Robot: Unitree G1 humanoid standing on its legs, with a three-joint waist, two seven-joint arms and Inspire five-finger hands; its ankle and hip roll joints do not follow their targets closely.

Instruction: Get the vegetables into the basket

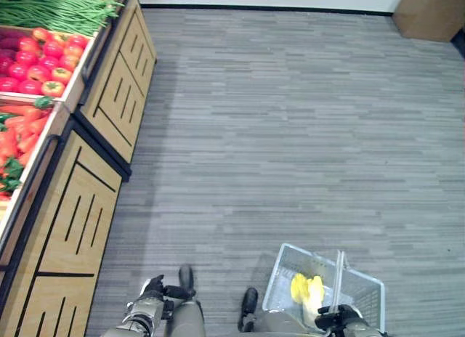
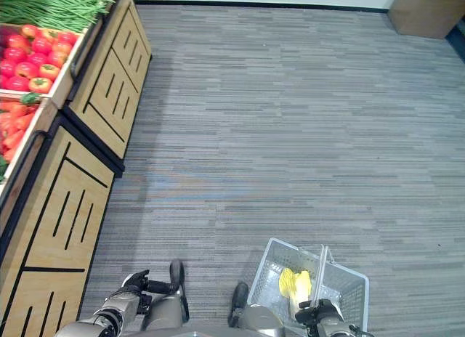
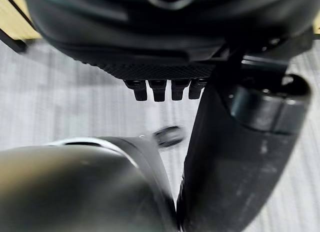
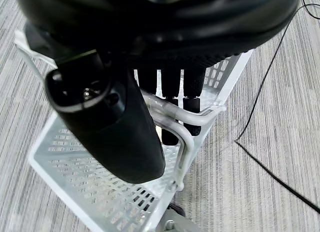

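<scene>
Grey carpet (image 1: 290,119), produce stand (image 1: 65,134) left. Right hand (image 4: 165,107) curled round basket (image 1: 287,268) handle to carry it; left hand (image 1: 149,297) empty, fingers spread.

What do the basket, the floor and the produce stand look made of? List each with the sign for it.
Basket: likely white plastic, from its perforated walls; the handles in the right hand look like smooth pale tube, plastic or coated metal.
Floor: grey, finely striped and matte, probably carpet or textured vinyl.
Produce stand: light wood-look panels with black slots and trim, possibly laminate.
</scene>
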